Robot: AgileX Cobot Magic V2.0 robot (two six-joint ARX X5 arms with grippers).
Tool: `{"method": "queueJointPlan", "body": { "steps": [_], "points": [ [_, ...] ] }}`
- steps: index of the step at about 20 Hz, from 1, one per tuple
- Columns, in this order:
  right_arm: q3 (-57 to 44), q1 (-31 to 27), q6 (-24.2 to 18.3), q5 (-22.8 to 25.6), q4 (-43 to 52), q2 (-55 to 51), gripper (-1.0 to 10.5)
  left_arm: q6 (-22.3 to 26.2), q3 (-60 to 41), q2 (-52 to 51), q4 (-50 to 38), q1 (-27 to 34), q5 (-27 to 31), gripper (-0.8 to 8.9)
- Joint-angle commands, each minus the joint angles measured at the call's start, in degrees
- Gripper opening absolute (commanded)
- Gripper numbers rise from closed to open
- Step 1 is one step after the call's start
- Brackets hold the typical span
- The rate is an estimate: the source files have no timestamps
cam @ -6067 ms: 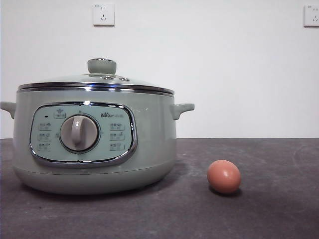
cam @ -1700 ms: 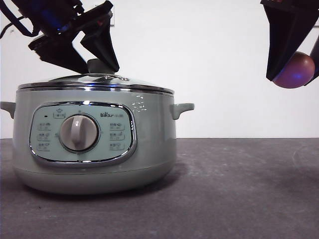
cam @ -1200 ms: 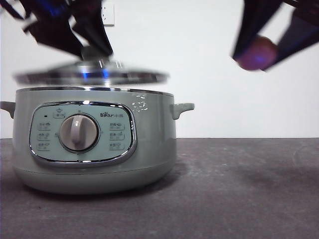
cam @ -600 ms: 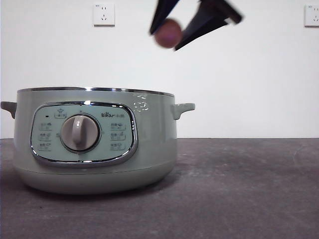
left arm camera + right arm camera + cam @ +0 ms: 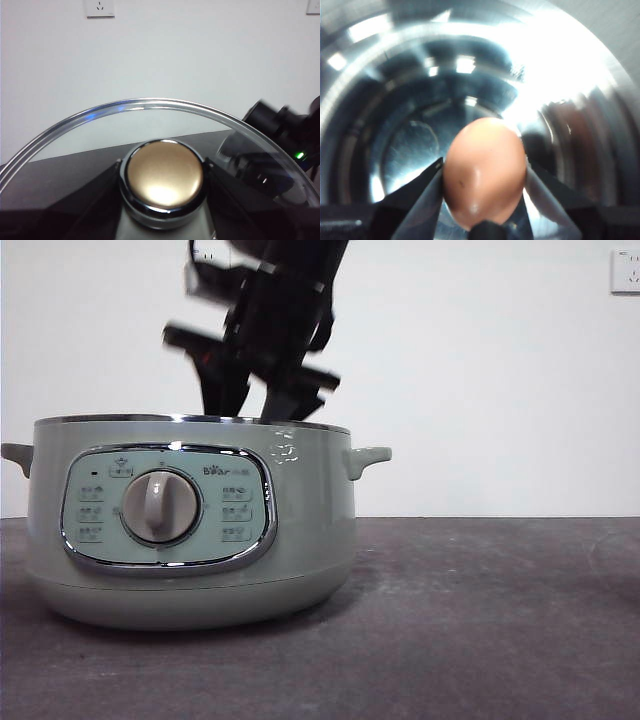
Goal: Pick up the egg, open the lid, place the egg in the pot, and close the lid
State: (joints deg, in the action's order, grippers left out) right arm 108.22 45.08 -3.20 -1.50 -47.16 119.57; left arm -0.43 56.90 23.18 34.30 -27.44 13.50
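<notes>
One pot stands uncovered on the dark table, the right gripper dipping past its rim; only the right wrist view shows the egg pinched inside above the shiny interior; only the left wrist view shows the left gripper clamping the lid by its knob; white wall, socket.

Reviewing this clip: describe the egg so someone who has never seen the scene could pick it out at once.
Start at the big sage-green pot on the dark table, lid off. The right gripper reaches down into its shiny steel interior, and the egg sits clamped between its two black jaws. It is the only small, matte, brown-orange oval there; the left gripper's lid is clear glass with a round knob.
</notes>
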Motion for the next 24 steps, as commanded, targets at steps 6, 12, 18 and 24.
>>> {"method": "queueJointPlan", "body": {
  "steps": [6, 12, 18, 24],
  "points": [
    [0.11, 1.95, -3.54, 1.9, 2.75, 4.92, -0.1, 0.44, 0.59, -0.76, -2.99, 0.13, 0.02, -0.09],
    [0.11, 2.38, -4.39, 1.79, 2.73, 6.78, -0.1, 0.44, 0.59, -0.72, -2.82, 0.13, 0.02, -0.09],
    [0.11, 2.51, -4.33, 1.46, 1.44, 6.8, 2.6, 0.2, 0.59, -0.72, 0.04, 0.13, 0.0, -0.09],
    [0.15, 2.99, -3.63, 1.64, 1.7, 6.4, 4.7, 0.02, 0.59, -0.72, 1.84, 0.13, 0.0, -0.09]
  ]
}}
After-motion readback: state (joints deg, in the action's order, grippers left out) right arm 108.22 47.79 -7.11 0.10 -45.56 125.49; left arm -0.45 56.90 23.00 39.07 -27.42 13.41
